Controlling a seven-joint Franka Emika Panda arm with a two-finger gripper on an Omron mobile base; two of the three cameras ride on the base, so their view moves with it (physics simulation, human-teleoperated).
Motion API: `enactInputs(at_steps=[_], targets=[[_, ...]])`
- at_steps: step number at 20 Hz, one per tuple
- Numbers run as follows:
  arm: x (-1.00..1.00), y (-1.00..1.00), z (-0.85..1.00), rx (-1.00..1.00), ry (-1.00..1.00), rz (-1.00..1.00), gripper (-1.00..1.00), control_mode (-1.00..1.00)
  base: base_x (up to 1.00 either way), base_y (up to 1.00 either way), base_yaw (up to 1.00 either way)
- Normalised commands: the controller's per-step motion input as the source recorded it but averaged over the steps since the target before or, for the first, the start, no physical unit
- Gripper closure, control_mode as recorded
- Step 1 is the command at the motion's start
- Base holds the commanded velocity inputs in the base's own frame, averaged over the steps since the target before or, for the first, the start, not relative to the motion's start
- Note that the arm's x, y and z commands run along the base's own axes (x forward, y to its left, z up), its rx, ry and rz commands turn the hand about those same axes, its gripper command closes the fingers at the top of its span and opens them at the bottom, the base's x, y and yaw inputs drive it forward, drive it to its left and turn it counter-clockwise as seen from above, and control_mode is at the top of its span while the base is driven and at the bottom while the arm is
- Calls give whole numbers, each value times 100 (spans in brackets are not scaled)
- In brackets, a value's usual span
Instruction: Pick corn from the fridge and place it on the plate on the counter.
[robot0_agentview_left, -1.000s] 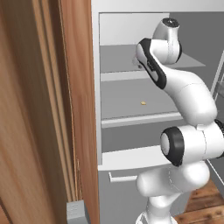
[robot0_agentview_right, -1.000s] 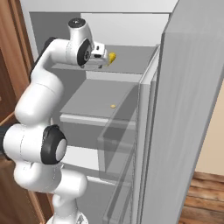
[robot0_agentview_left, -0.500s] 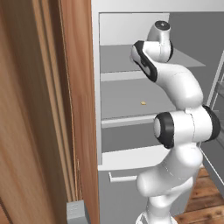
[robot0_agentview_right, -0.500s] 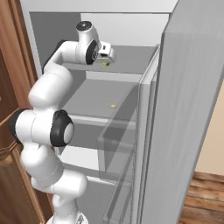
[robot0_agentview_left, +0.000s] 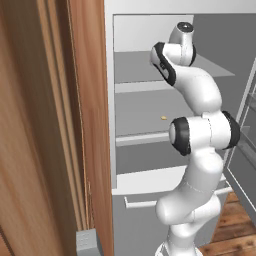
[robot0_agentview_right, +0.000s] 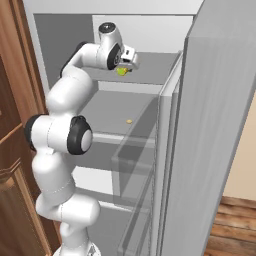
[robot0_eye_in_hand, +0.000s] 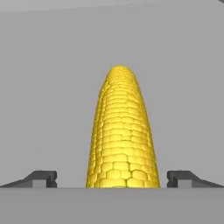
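The corn (robot0_eye_in_hand: 121, 131) lies on the upper shelf (robot0_agentview_right: 150, 70) inside the fridge (robot0_agentview_left: 112, 100), its length running straight away from the hand, the rounded yellow end pointing inward. From the right base view a bit of its green tip (robot0_agentview_right: 121, 71) peeks out under the hand. It looks like a light, stiff cob with a bumpy kernel surface, likely to roll on the flat shelf if nudged from one side. The best hold seems to be across its thick middle, squeezing the two rounded flanks evenly.

The gripper (robot0_eye_in_hand: 112, 178) is spread fully wide, one fingertip (robot0_eye_in_hand: 41, 178) on each side of the cob with clear gaps, touching nothing and holding nothing. A tiny yellow-orange speck (robot0_agentview_left: 163, 118) sits on the shelf below.
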Motion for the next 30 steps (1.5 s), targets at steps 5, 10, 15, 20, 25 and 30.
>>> enactInputs(at_steps=[5,10,15,20,25,30], targets=[[34,-8,0,0,0,0,-100,-100,0,0,0],[19,0,0,0,0,0,-100,-100,0,0,0],[9,0,-2,0,0,0,-100,-100,0,0,0],[3,0,-22,0,0,0,-100,-100,0,0,0],[4,0,-29,0,0,0,-100,-100,0,0,0],[4,0,-22,0,0,0,100,-100,0,0,0]])
